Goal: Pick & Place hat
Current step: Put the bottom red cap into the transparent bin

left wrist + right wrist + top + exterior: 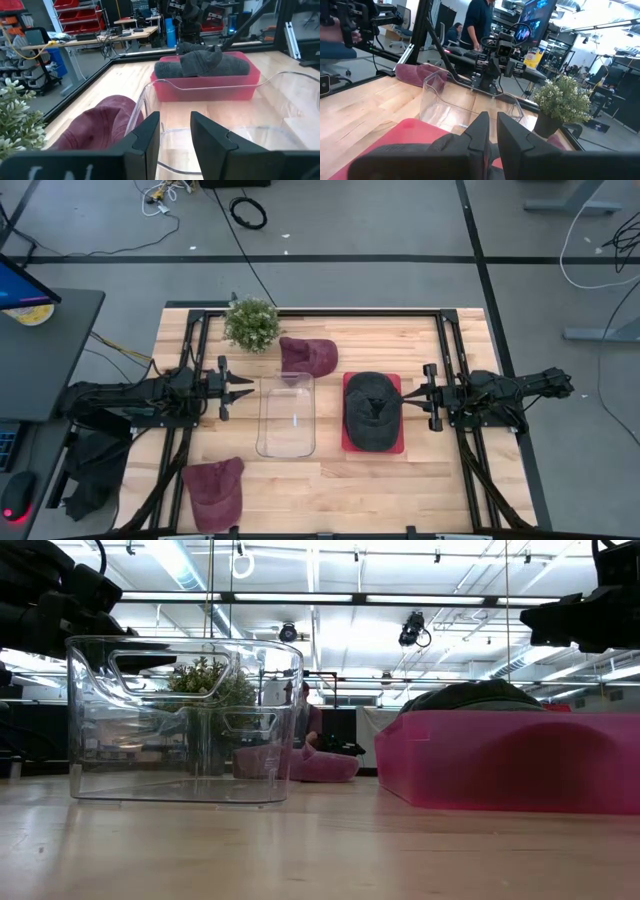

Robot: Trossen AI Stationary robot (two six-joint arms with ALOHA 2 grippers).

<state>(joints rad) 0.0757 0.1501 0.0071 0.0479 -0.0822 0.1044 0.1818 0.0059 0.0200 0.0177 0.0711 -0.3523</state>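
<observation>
- Near edge of the bench (330, 490): a maroon hat (214, 490) lies flat near the left corner, apart from everything else.
- Middle: a clear bin (287, 415) sits empty; just right of it a pink tray (396, 385) holds a dark hat (370, 410).
- Left gripper (245, 389) hovers at the bin's left side, fingers (150, 137) narrowly parted, holding nothing.
- Right gripper (408, 396) hovers at the tray's right edge, over the dark hat's rim; fingers (481, 131) almost closed and empty.
- Far edge: a second maroon hat (308, 356) touches the bin's far rim, beside a plant (251, 323).
- Risk: soft cloth may fold or slip from a shallow pinch; a low approach could knock the light bin or drag the tray.
- The high and right wrist views show all three hats; the low view hides the near one but shows the dark hat bulging above the tray wall.
- The right wrist view shows people beyond the bench.
</observation>
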